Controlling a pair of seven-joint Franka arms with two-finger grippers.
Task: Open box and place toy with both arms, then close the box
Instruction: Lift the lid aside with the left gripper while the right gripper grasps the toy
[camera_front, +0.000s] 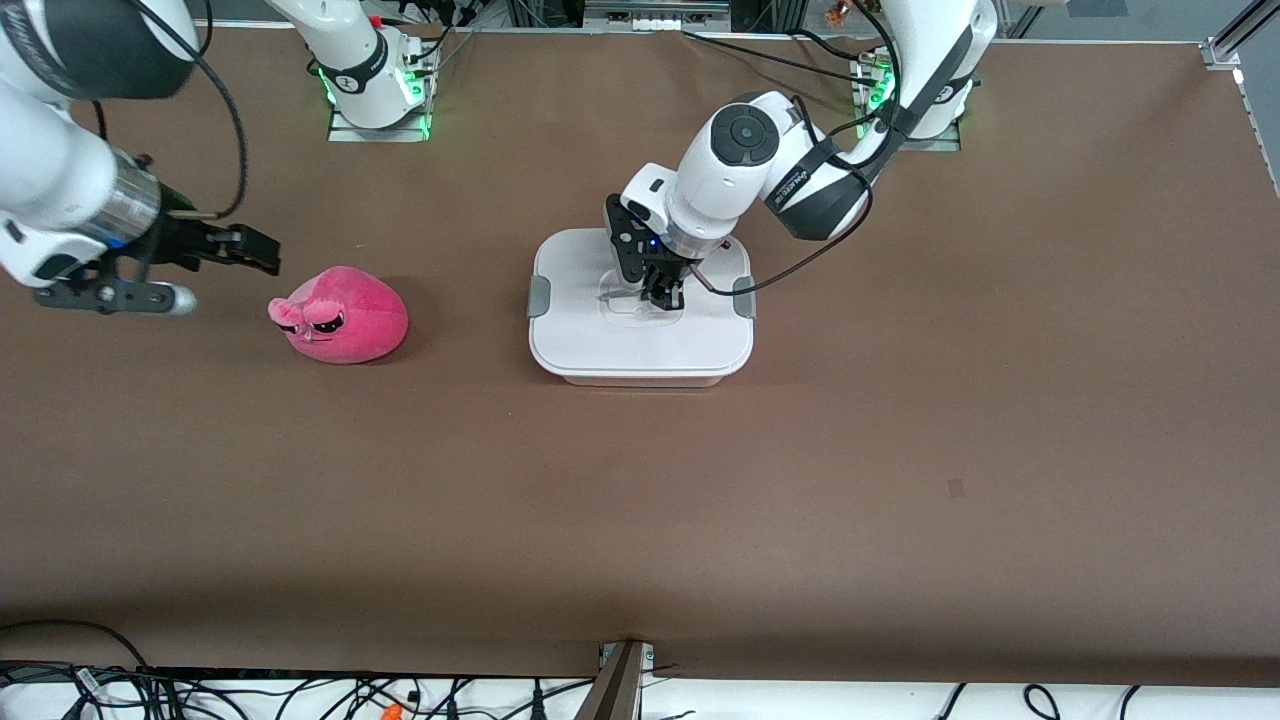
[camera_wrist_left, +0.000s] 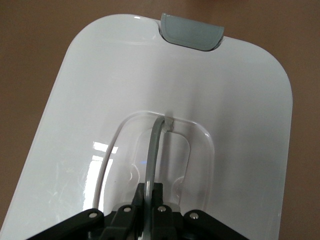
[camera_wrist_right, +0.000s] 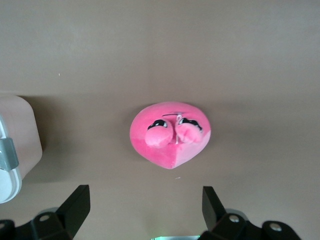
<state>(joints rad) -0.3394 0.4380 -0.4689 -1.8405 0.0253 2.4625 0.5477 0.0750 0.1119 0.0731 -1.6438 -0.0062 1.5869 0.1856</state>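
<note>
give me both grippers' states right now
Left gripper: shut on the handle of the box lid.
Right gripper: open, holding nothing, up over the table beside the toy.

We count one box (camera_front: 640, 345) — a single pale tub under one white lid (camera_front: 640, 330), with one clear handle (camera_wrist_left: 155, 150) and two grey side clips (camera_front: 539, 296). We see one pink plush toy (camera_front: 345, 315). There are two white arms, each with one black gripper — the left gripper (camera_front: 662, 295) and the right gripper (camera_front: 262, 252) — all on one brown table (camera_front: 700, 500).
</note>
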